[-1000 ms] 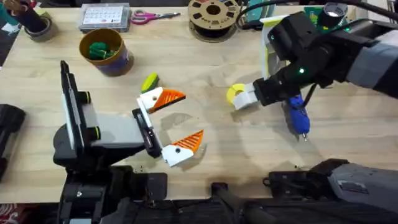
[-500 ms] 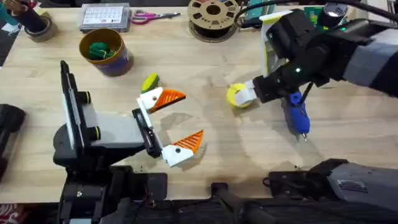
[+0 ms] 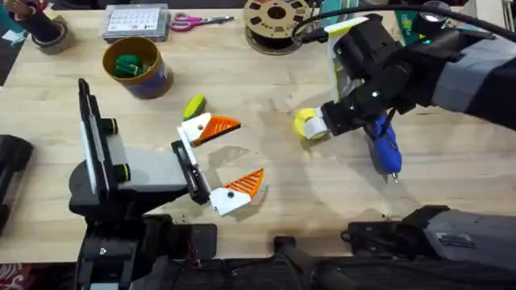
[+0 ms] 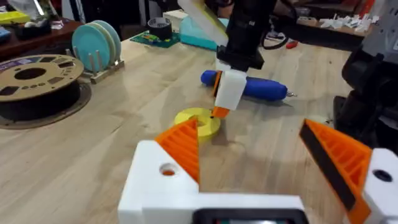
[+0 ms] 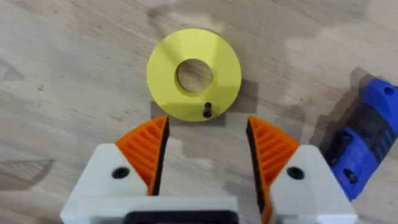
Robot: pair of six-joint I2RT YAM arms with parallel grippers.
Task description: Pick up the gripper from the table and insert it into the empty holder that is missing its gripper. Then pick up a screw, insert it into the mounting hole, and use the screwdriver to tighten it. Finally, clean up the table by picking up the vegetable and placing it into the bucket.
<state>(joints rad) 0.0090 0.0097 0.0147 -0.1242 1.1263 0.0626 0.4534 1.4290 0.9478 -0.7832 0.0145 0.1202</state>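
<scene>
Roughly at the screw step: right arm over the yellow ring

Right gripper [image 5: 205,155] hangs just above the flat yellow ring [image 5: 194,73], fingers apart, grasping nothing; a small dark screw [image 5: 207,111] lies on the ring's near edge, between the orange tips' line of approach. Left gripper [image 3: 227,159] is held well above the table [image 3: 266,193], spread wide, also grasping nothing. Both its white blocks carry orange tips, so I can't spot an empty holder or a loose gripper tip; the insert step looks done, though that's a judgement. Screw not yet picked, tightening left. Screwdriver [image 3: 385,148] lies flat on the table just beside the right arm, untouched. Vegetable [image 3: 193,105] sits on the table near the left gripper's upper tip area, well apart from the bucket [image 3: 135,66], which holds darker green pieces; cleanup still left.

Surface: light wood planks, cluttered far edge with scissors [image 3: 190,22], filament spool [image 3: 277,19], plate rack, calendar card [image 3: 135,21]. Room beyond: another bench with tools.
</scene>
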